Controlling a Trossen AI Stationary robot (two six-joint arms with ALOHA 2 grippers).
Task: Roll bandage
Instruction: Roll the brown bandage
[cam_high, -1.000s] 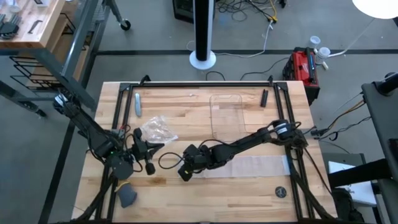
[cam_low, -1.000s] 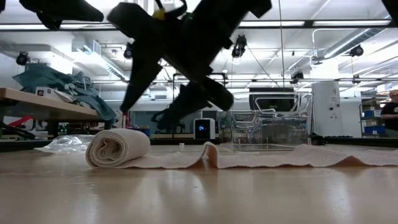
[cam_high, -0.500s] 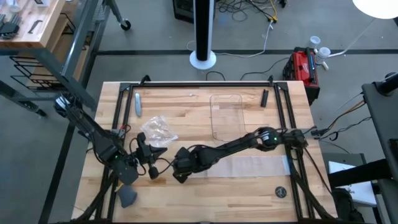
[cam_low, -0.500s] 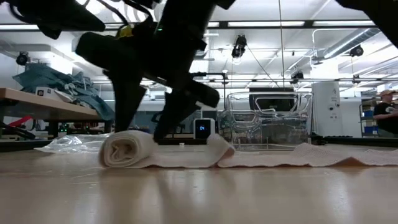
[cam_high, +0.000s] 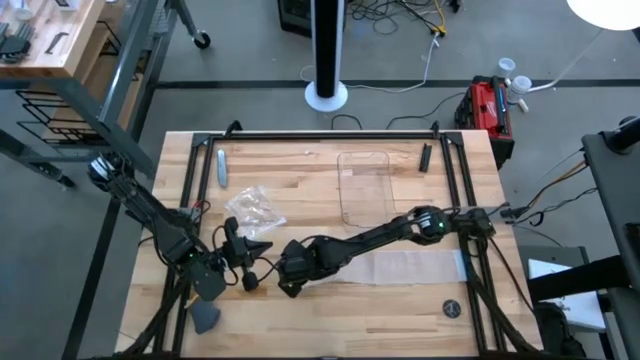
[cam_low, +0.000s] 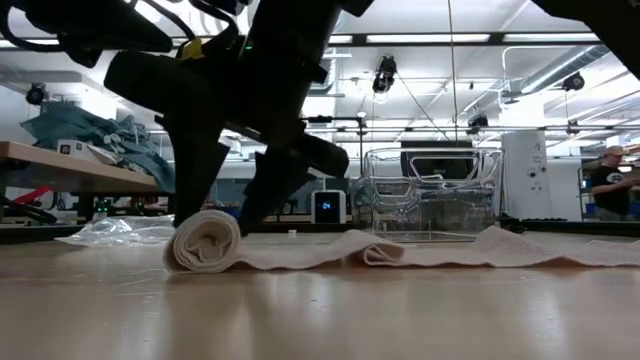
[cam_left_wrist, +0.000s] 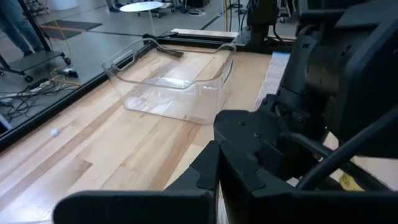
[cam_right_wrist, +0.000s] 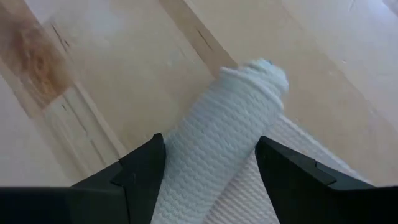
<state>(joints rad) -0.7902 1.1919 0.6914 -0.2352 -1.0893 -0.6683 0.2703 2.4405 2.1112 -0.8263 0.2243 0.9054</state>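
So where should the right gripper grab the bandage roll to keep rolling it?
Probably across the middle of the rolled part of the bandage, from above, one of the fingers on each side. The roll lies flat on the table with its loose tail trailing toward the right arm's base, so its curved sides are open.

Seen from above, the right pincer (cam_high: 291, 283) covers the rolled end of the soft white-grey gauze bandage (cam_low: 205, 243). In the left wrist view, dark arm parts stand beside the near end of the clear rectangular plastic tray (cam_left_wrist: 171, 93).
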